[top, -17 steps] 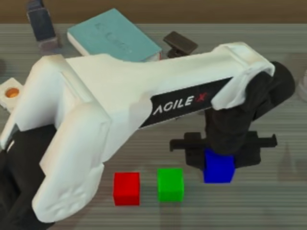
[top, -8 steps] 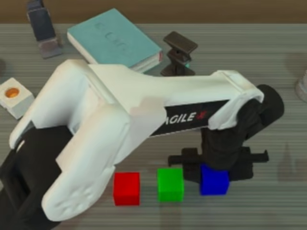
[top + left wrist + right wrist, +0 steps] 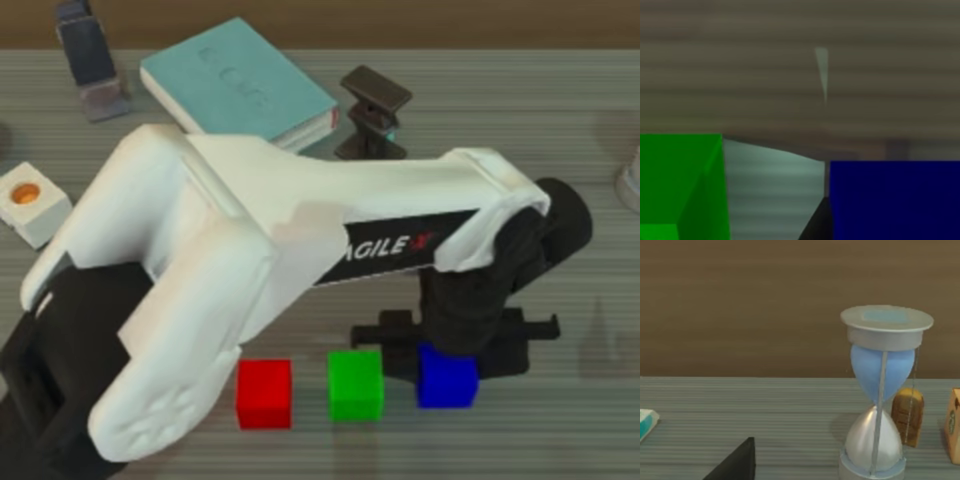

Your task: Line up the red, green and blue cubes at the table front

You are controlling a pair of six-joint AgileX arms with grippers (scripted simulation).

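Presently we find our left claw [image 3: 447, 352] low over the blue cube [image 3: 446, 376], pinching it at the table [image 3: 560, 430] front. Green cube [image 3: 355, 384] sits just beside it, red cube [image 3: 264, 393] further left, forming one row.

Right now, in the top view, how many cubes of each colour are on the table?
Red cube: 1
Green cube: 1
Blue cube: 1, under the left gripper
Total: 3 cubes, in a row along the front of the table.
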